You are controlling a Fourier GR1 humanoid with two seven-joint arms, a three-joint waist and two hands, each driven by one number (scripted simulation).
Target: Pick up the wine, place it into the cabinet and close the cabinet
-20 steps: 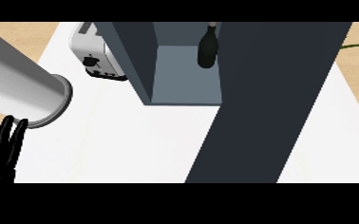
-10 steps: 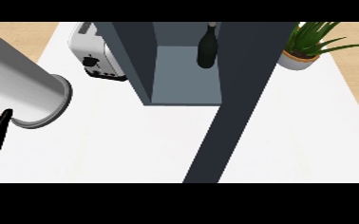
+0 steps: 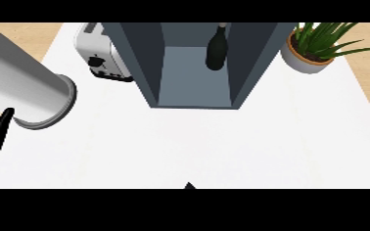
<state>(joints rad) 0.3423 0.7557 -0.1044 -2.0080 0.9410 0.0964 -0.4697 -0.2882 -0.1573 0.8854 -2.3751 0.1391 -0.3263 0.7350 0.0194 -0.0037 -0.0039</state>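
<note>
The white counter fills the head view, with a strip of wooden floor visible beyond its far-left corner. The cabinet is positioned at the middle of the counter's far edge. It is a dark blue-grey box with its open front facing the near edge, exposing a lighter grey interior between two dark side walls. The wine bottle is located inside the cabinet, deep in the compartment and at the compartment's right side, close beside the right wall. The bottle body is dark, and the narrow neck carries a pale cap at the end that shows highest in the view. A white toaster sits immediately left of the cabinet, toward the far-left corner, with its dark control marks on the face turned toward the near edge. A potted plant in a pale round pot occupies the far-right corner, near the cabinet's right wall but not touching it. A grey cylindrical container stands at the counter's left edge. Only a thin black sliver of the left hand shows at the view's left border, touching nothing visible; whether it is clenched or released cannot be determined. A small dark tip shows at the middle of the near edge and cannot be identified.
</note>
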